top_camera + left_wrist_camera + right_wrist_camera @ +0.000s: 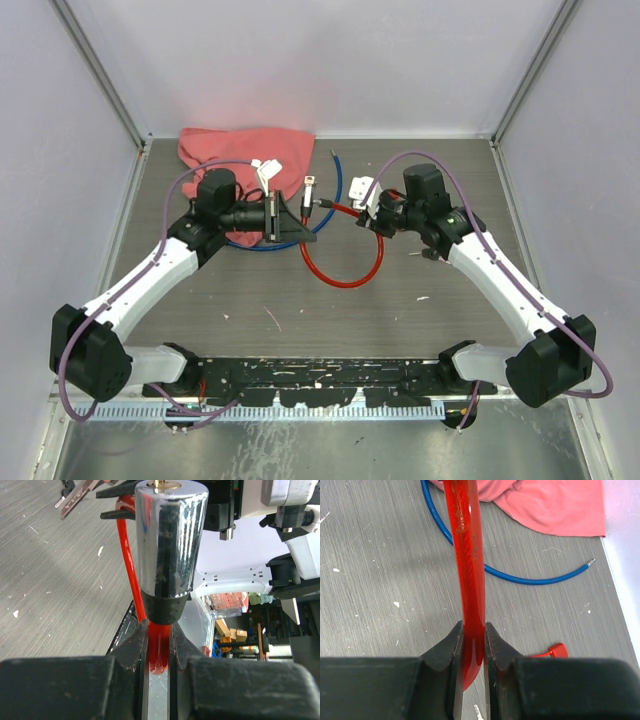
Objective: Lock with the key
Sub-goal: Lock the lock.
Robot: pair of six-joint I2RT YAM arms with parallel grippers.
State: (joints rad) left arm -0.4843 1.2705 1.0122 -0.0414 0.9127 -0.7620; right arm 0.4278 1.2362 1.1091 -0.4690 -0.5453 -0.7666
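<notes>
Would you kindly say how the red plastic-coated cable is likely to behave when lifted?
Probably springy, not limp: the red plastic-coated cable holds a smooth loop in the air above the grey table. Its glossy coating may slip in the right gripper.

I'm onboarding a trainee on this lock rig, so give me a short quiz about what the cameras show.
1. Fill in: the loose cable lying on the table is ___ in colour.
2. True or false: the left tool is shut on the red cable just below the chrome lock.
3. What does the right tool hold? A nothing; B the red cable; C the loose cable.

Key: 1 blue; 2 true; 3 B.
</notes>
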